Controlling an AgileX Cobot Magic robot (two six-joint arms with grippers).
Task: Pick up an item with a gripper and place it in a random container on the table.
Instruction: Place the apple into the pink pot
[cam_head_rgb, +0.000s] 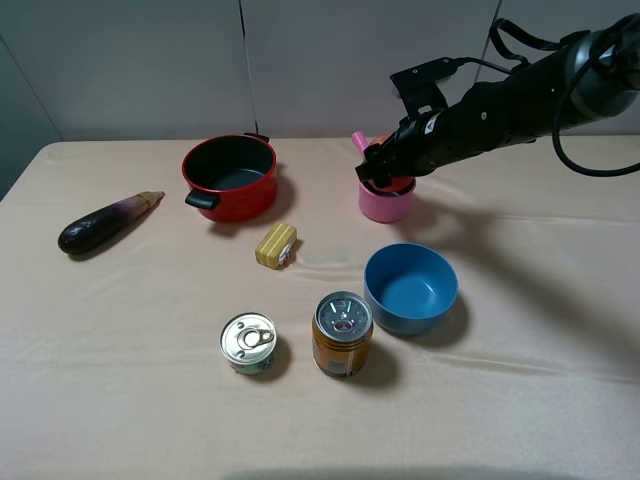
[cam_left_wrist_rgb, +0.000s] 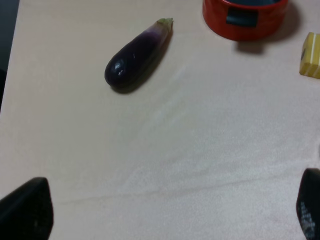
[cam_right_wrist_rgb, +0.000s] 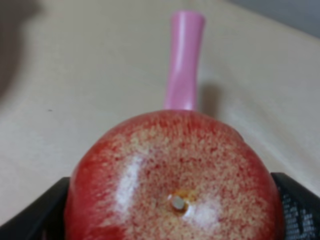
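While the right gripper (cam_head_rgb: 378, 172) clamps the red fruit (cam_right_wrist_rgb: 172, 180) over the pink saucepan (cam_head_rgb: 386, 205), placing is underway; next, likely: lower, then release. Left gripper (cam_left_wrist_rgb: 167, 210): jaws apart, empty.

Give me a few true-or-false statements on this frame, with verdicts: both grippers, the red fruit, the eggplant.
1. The right gripper has its fingers shut on the red fruit. True.
2. The left gripper is open, and the eggplant lies untouched on the table. True.
3. The red fruit rests on the table. False: it is held at the mouth of the pink saucepan.
4. The eggplant lies inside a pot. False: it lies on the cloth, apart from the red pot.
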